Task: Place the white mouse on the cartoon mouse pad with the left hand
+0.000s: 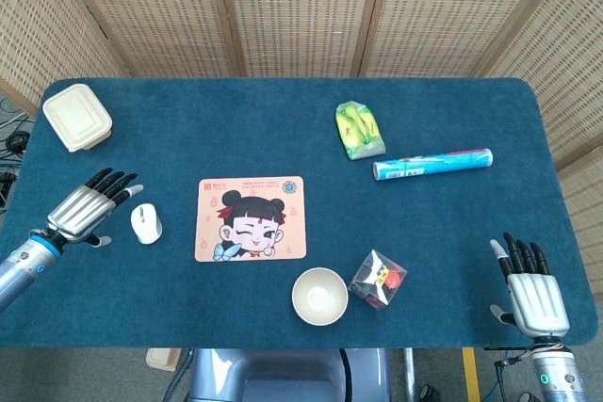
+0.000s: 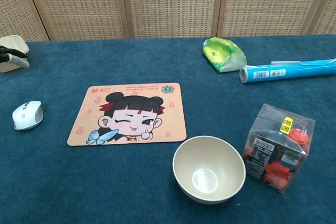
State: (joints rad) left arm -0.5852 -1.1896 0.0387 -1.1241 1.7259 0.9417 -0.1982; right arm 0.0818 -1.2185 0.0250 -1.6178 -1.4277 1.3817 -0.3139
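The tablecloth (image 1: 283, 129) is deep blue. The mouse (image 1: 145, 223) is white with grey trim. The mouse pad (image 1: 251, 217) is peach, printed with a winking black-haired cartoon girl. The bowl (image 1: 319, 296) is cream, the tube (image 1: 431, 164) bright blue, the bag (image 1: 358, 131) yellow-green.
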